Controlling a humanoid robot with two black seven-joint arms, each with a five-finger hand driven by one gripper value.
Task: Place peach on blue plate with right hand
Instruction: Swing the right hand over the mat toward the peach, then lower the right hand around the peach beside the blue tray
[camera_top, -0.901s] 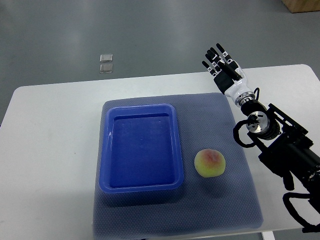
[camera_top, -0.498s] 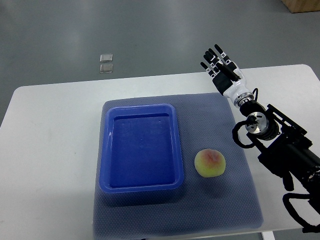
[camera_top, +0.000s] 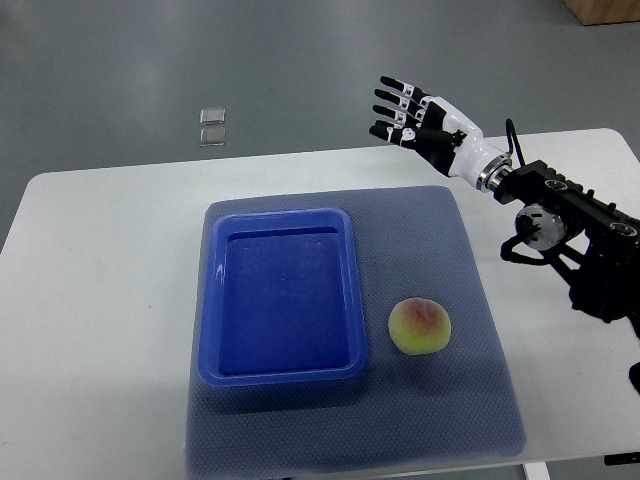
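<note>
Right robot hand (camera_top: 415, 118), fingers spread wide & holding nothing, has swung left and risen vs. half a sec ago, wrist rotated so the fingers now point toward pic's left, above the far tabletop (camera_top: 100, 300) edge. Peach (camera_top: 420, 326) hasn't moved: sits on the grey mat (camera_top: 450, 420), just right of the blue plate (camera_top: 283, 371), well apart from the hand. Plate empty. Reads as start of the reach; grasp not yet begun. Left arm out of shot.
</note>
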